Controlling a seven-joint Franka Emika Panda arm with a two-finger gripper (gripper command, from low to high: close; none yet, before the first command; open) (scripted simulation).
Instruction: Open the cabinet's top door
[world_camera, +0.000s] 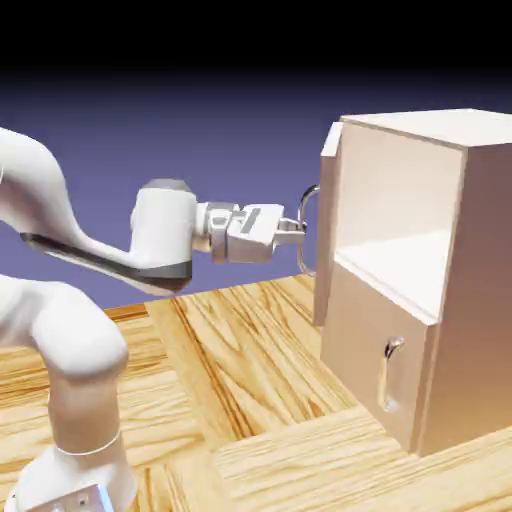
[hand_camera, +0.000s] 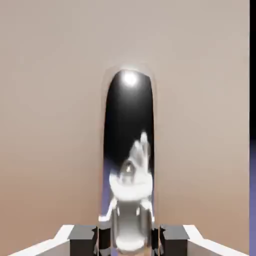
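The gripper (world_camera: 300, 228) is clamped on the handle (world_camera: 306, 230) of the top door (world_camera: 329, 230), with the hand held level and pointing toward the exterior view's right. In the hand view the two fingers (hand_camera: 84, 239) sit tight against either side of the handle (hand_camera: 129, 150), a mirror-bright vertical bar that fills the middle of the frame and reflects the hand itself. Behind the bar, the door's (hand_camera: 55, 125) flat beige-pink face covers nearly the whole view; a thin strip of violet backdrop shows at the right edge. The exterior view shows what the hand view cannot: the door stands swung out, seen almost edge-on at the front left corner of the cabinet (world_camera: 470, 290), and the upper compartment behind it is exposed and pale inside. The hinge side is hard to make out from this angle. Below, the lower door (world_camera: 375, 370) lies flush and closed, its small handle (world_camera: 392, 375) untouched. The cabinet stands on a table (world_camera: 250, 390) of light, strongly grained wood planks, against a plain blue-violet backdrop that darkens to black at the top.
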